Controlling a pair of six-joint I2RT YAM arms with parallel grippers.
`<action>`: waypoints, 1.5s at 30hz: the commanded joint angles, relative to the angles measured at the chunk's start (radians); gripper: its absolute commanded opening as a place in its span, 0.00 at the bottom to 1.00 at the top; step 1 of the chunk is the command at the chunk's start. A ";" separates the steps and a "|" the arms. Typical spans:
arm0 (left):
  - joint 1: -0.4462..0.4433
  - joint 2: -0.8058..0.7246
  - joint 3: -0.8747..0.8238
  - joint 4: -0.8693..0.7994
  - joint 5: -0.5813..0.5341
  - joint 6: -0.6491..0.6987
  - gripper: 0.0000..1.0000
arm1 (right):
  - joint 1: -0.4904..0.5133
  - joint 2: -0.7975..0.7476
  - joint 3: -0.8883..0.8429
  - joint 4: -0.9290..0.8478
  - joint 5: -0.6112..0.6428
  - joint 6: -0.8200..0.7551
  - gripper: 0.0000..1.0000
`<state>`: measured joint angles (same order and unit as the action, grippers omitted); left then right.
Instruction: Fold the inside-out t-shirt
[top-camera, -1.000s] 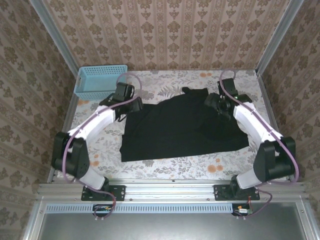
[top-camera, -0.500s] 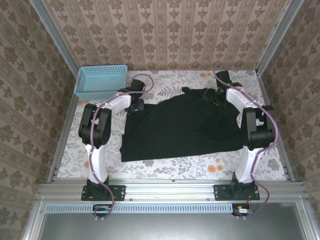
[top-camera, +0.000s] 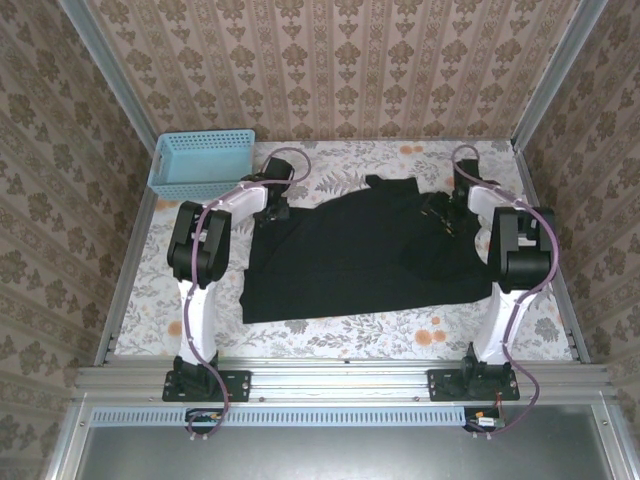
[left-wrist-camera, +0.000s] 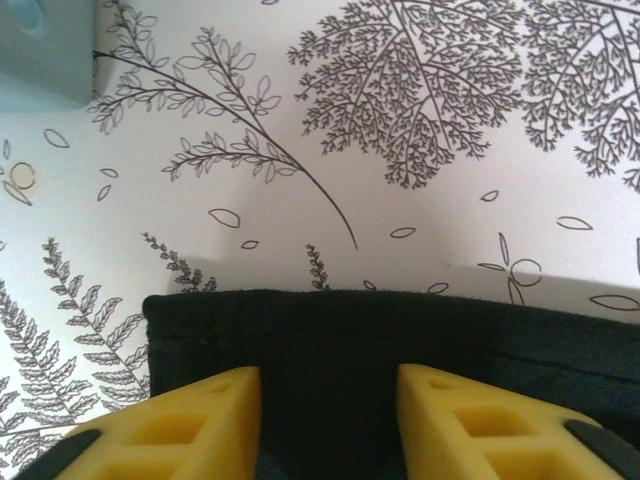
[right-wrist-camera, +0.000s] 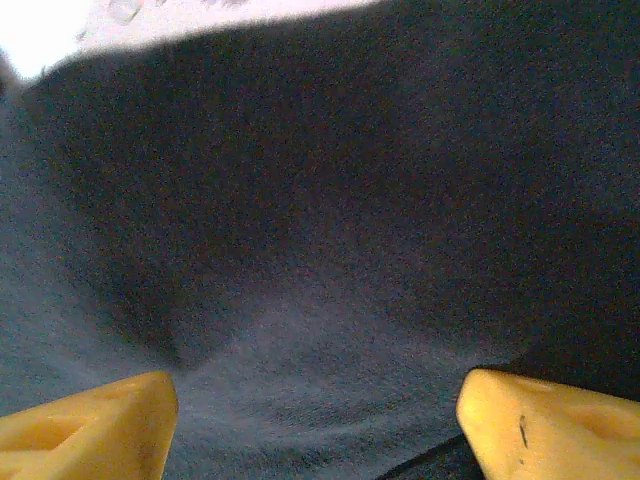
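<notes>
Currently: black t-shirt (top-camera: 360, 255) lies spread on bench (top-camera: 330, 335).
Both released: left claw (left-wrist-camera: 330, 420) astride the hem, right claw (right-wrist-camera: 318, 420) wide over fabric.

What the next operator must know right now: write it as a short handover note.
Left gripper: jaws apart, straddling the t-shirt edge by its far-left corner; no pinch visible.
Right gripper: jaws wide open, close over fabric at the t-shirt's far-right side; nothing held.
T-shirt: spread mostly flat on the table. The basket sits at the far-left corner, apart from it.
Done: t-shirt laid out.
Left: grasp the far edge, make every fold.
</notes>
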<state>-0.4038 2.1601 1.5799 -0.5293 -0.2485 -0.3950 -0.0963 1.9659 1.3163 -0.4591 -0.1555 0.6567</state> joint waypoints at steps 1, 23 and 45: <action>0.014 0.027 0.000 -0.034 0.026 0.009 0.36 | -0.009 -0.063 -0.075 -0.033 0.061 0.068 0.81; 0.023 -0.138 -0.113 0.038 0.084 -0.008 0.24 | 0.081 0.008 0.290 -0.211 0.180 -0.139 0.76; 0.046 -0.066 -0.008 -0.024 0.088 0.029 0.48 | 0.130 0.608 1.027 -0.602 0.221 -0.217 0.58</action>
<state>-0.3645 2.0666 1.5421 -0.5152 -0.1646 -0.3874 0.0292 2.5343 2.2940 -0.9550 0.0288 0.4469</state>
